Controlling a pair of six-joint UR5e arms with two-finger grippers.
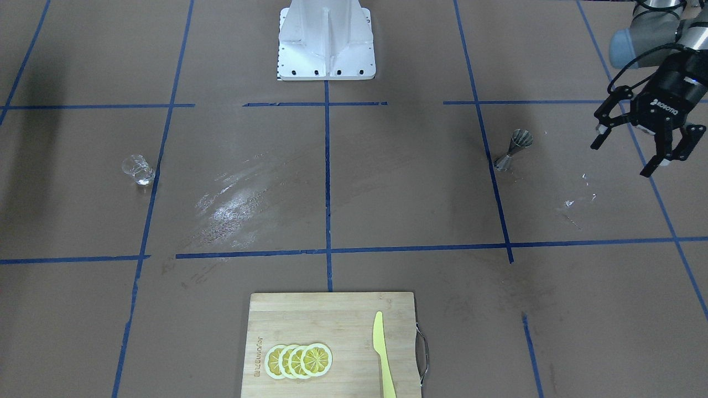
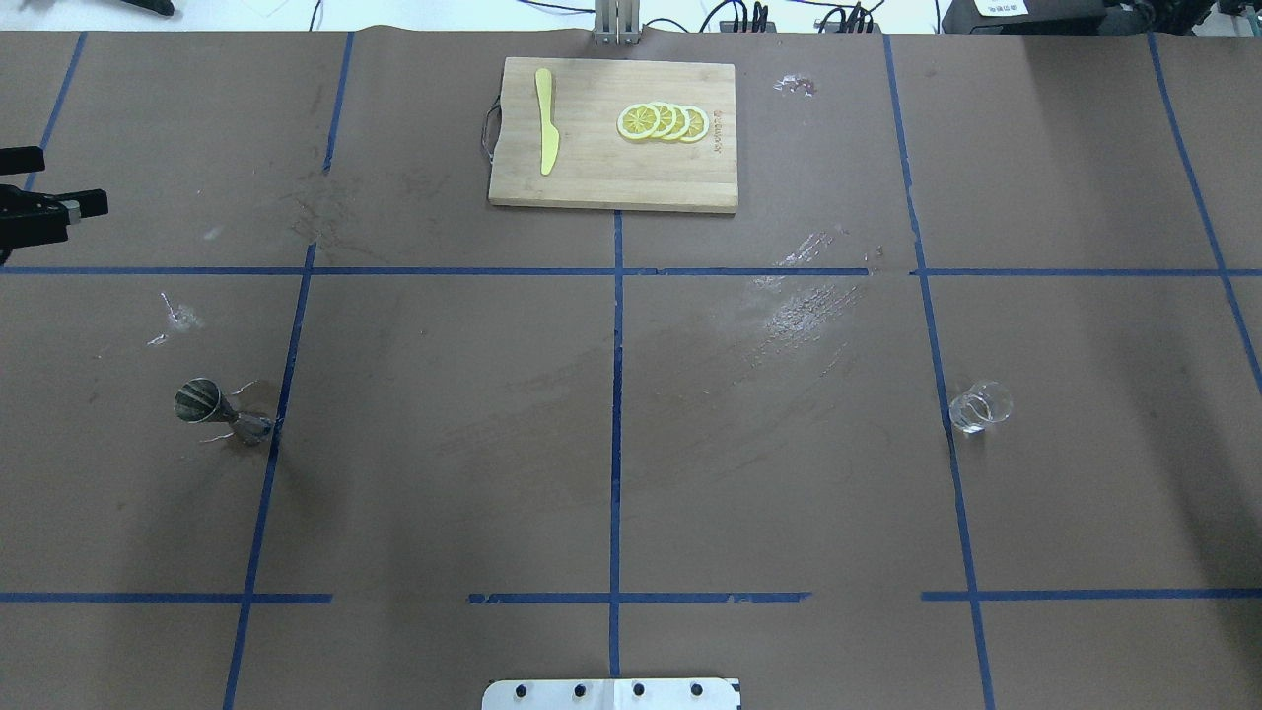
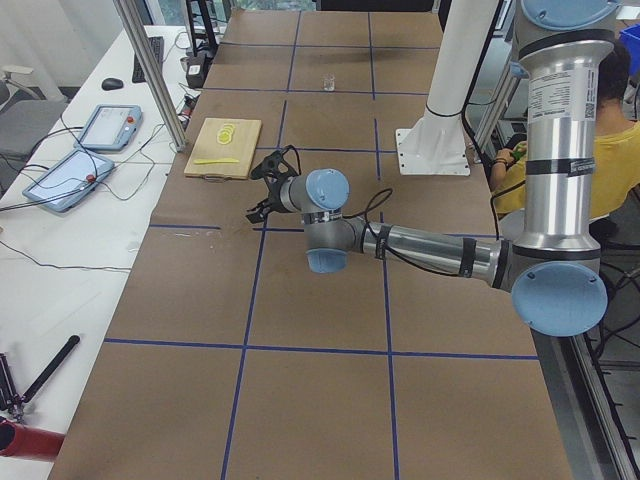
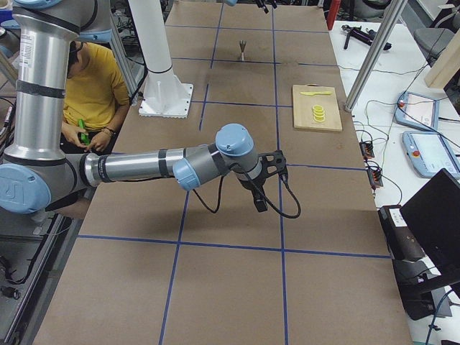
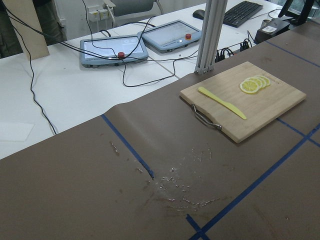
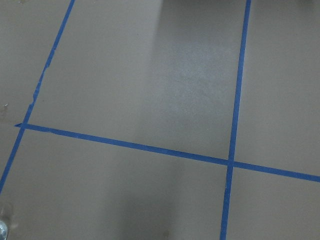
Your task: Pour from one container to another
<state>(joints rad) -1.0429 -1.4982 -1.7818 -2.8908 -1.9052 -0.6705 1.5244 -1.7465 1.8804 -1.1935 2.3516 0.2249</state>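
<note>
The clear glass cup (image 1: 138,169) (image 2: 979,406) stands upright on the brown table, on the robot's right side, next to a blue tape line. On the robot's left side the steel jigger (image 1: 514,149) (image 2: 222,409) (image 4: 242,49) also stands upright. My left gripper (image 1: 622,157) (image 3: 264,188) hangs open and empty above the table, outboard of the jigger and well apart from it. My right gripper (image 4: 264,188) shows only in the exterior right view, over bare table; it is open. Neither wrist view clearly shows a container.
A wooden cutting board (image 1: 310,315) (image 2: 592,177) lies at the far middle edge with lemon slices (image 1: 298,360) and a yellow knife (image 1: 383,354) on it. Wet smears (image 1: 232,204) mark the table centre. The white robot base (image 1: 326,41) sits at the near middle.
</note>
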